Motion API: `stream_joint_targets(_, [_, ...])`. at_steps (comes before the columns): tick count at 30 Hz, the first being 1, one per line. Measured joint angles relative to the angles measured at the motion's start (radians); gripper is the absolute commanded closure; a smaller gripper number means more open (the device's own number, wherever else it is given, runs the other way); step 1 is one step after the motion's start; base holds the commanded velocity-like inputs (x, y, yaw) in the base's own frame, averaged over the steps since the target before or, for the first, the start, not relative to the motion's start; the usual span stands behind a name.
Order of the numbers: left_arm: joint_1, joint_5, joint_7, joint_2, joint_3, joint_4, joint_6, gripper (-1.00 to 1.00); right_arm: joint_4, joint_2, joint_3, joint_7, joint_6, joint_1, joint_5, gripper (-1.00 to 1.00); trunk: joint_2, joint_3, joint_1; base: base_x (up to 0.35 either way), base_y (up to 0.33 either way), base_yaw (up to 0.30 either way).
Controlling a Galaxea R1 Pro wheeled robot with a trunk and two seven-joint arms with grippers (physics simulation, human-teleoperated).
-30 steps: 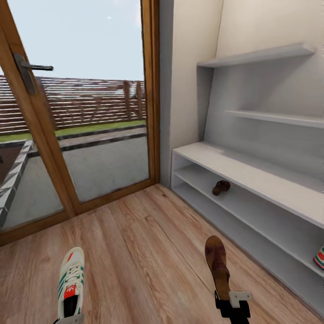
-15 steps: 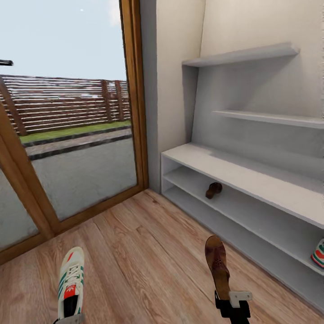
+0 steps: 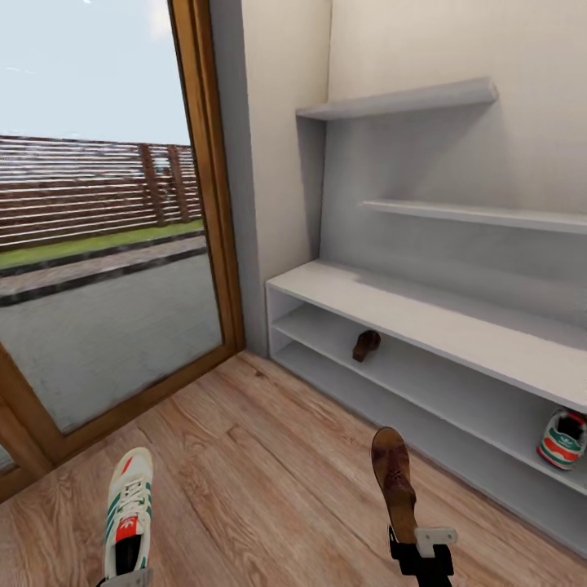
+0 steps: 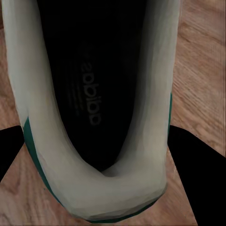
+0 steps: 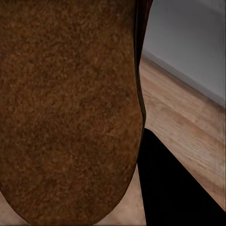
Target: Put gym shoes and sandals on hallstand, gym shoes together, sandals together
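The left gripper [image 3: 124, 580] clamps a gym shoe [image 3: 128, 510] by the heel, toe pointing away; the right gripper [image 3: 420, 554] likewise grips a sandal [image 3: 394, 481], the hallstand [image 3: 424, 314] ahead to its right.

Matt wood-grain plank floor [image 3: 269, 456]; matt white-grey painted hallstand [image 3: 424, 314]; rough brown suede-like sandal [image 3: 394, 481]; smooth cream leather-look sneaker [image 3: 129, 509].

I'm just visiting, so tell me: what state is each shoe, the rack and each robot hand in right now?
Gym shoe in the left gripper: held by its heel, off the floor.
Sandal in the right gripper: held at its heel end, toe pointing forward.
Second sandal: resting on the rack's upper low shelf.
Second gym shoe: resting on that same shelf, farther right.
Hallstand: bench top and upper shelves bare.
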State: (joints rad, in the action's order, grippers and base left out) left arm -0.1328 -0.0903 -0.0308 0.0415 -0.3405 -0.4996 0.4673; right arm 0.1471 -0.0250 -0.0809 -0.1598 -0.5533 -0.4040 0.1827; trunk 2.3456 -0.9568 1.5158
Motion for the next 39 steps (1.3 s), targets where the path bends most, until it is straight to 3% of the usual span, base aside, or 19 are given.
stream_joint_targets(39, [0.000,0.000,0.000,-0.001,0.001,0.001,0.000,1.00,0.000,0.000,0.000,0.000,0.000,0.000,0.000,1.00,0.000,0.000,0.000,0.000,0.000,-0.263])
